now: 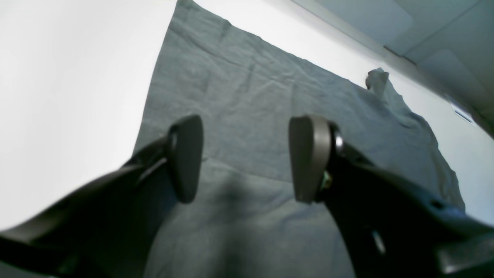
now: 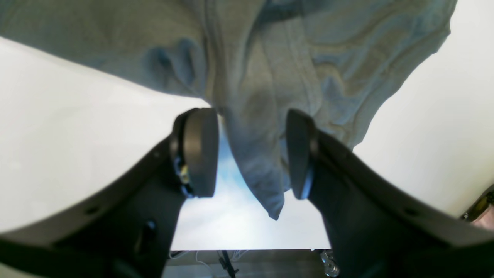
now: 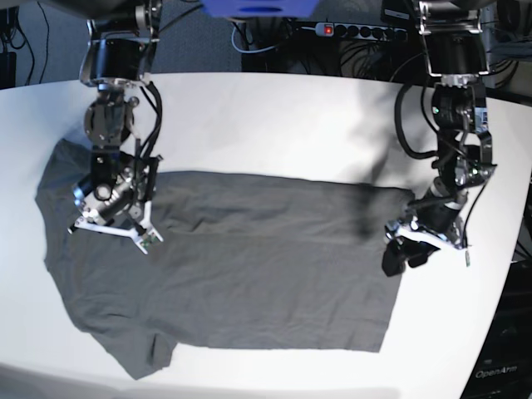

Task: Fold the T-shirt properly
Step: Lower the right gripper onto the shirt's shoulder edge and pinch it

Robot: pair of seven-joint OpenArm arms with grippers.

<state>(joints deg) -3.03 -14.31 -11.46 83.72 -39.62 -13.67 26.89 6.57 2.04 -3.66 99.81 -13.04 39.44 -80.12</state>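
T-shirt (image 3: 249, 266) lies spread flat on white table (image 3: 274, 125), plain, no print. Left gripper (image 1: 247, 158) jaws apart over hem end, nothing held. Right gripper (image 2: 251, 154) jaws apart, a sleeve fold between them, unclamped. Readable text: "OpenArm" (image 3: 499, 374) at lower corner.

Both arms are built of black segmented links with silvery metal joint housings near the top, and loose black cables loop alongside them. The right arm (image 3: 116, 125) ends in a wrist with white bracket plates and round dark motor faces. The left arm (image 3: 453, 125) carries a similar white plate by its wrist. Seen close, the left gripper (image 1: 247, 158) has two dark matte fingers tipped with rounded oval pads (image 1: 307, 158) (charcoal grey, smooth). The right gripper (image 2: 251, 152) matches it, with small screw holes along its black finger shells
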